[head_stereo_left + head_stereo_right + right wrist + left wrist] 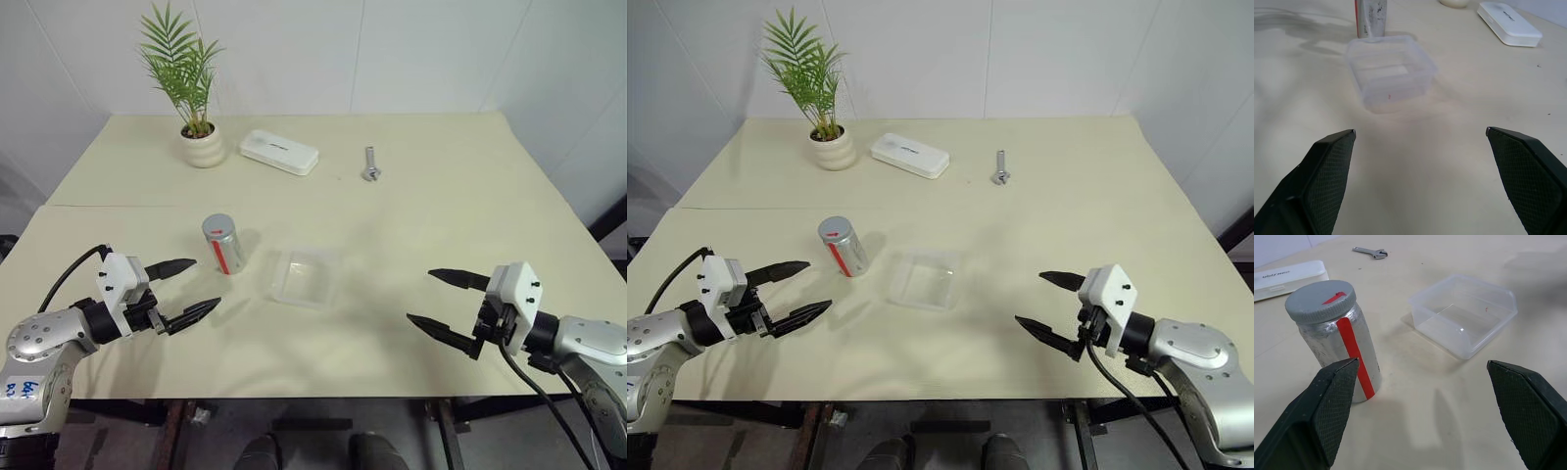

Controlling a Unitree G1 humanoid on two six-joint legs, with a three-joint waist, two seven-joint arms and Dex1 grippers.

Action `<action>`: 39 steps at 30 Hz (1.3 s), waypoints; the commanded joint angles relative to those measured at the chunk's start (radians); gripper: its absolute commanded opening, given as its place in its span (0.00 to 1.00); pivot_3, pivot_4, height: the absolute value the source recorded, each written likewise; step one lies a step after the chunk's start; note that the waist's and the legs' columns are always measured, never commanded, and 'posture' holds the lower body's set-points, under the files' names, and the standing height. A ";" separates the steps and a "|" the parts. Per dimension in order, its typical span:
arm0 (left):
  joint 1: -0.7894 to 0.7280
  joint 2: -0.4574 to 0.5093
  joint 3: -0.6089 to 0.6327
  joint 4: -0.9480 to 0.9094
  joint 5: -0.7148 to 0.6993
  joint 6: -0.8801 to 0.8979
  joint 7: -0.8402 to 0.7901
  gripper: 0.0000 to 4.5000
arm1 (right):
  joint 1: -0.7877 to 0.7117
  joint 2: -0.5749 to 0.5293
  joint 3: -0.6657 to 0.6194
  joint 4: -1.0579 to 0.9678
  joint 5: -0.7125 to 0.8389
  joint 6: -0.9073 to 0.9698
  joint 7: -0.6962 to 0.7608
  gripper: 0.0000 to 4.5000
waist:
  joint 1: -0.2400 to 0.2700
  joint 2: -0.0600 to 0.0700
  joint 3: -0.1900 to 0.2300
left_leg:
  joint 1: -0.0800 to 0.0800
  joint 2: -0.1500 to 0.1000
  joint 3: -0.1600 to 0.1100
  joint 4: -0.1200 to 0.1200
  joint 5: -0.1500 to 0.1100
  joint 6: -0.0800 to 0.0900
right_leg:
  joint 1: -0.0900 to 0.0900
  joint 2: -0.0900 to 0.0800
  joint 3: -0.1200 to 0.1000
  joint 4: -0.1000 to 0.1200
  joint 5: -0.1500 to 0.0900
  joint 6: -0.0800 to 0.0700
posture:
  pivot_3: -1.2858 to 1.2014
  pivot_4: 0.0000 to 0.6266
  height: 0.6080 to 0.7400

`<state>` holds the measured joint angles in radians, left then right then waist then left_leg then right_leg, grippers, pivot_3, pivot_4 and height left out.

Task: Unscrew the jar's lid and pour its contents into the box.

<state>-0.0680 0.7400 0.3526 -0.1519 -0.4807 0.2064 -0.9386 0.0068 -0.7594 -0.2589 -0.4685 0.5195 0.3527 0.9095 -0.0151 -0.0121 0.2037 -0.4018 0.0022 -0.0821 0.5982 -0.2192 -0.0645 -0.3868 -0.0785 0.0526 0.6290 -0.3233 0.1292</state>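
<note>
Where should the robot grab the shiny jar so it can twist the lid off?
Probably around the jar's bare silver body, below the lid. It stands upright and round, so open fingers fit either side. The open left gripper is nearest, coming level from the robot's side; the box blocks the other side.

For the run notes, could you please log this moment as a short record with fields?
jar: upright on the table, left of the box
lid: on the jar
box: mid-table, no nut pieces visible inside
left gripper: open, near the jar, holding nothing
right gripper: open, right of the box, holding nothing
back of table: plant pot, white case, wrench
</note>
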 commanded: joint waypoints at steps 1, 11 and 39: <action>-0.016 0.022 0.024 -0.013 -0.012 -0.004 -0.003 0.99 | -0.019 -0.019 -0.002 -0.048 0.019 -0.023 0.028 1.00 | -0.002 0.000 0.000 | 0.000 0.000 0.000 0.000 0.000 0.000 | 0.000 0.000 0.000 0.000 0.000 0.000 | 0.52 0.24 1.00; 0.170 -0.149 0.084 -0.196 0.083 -0.023 0.288 0.99 | -0.241 0.087 0.159 0.051 0.015 -0.015 0.005 1.00 | -0.015 -0.002 0.000 | 0.003 0.001 0.008 0.000 0.000 0.003 | -0.001 0.000 0.007 0.000 0.002 0.002 | 0.52 0.24 1.00; -0.154 -0.478 -0.171 0.004 0.439 -0.069 0.829 0.99 | -0.562 0.277 0.305 0.200 0.021 -0.011 0.055 1.00 | -0.010 -0.005 -0.002 | -0.003 -0.001 0.008 0.013 0.000 0.006 | -0.002 0.000 0.007 -0.001 0.012 0.007 | 0.52 0.24 1.00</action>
<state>-0.2093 0.2542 0.1872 -0.1473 -0.0459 0.1711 -0.1021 -0.5580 -0.4910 0.0573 -0.2283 0.5195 0.3395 0.9751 -0.0256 -0.0173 0.2015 -0.4048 0.0014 -0.0742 0.6108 -0.2195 -0.0584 -0.3883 -0.0782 0.0601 0.6282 -0.3111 0.1362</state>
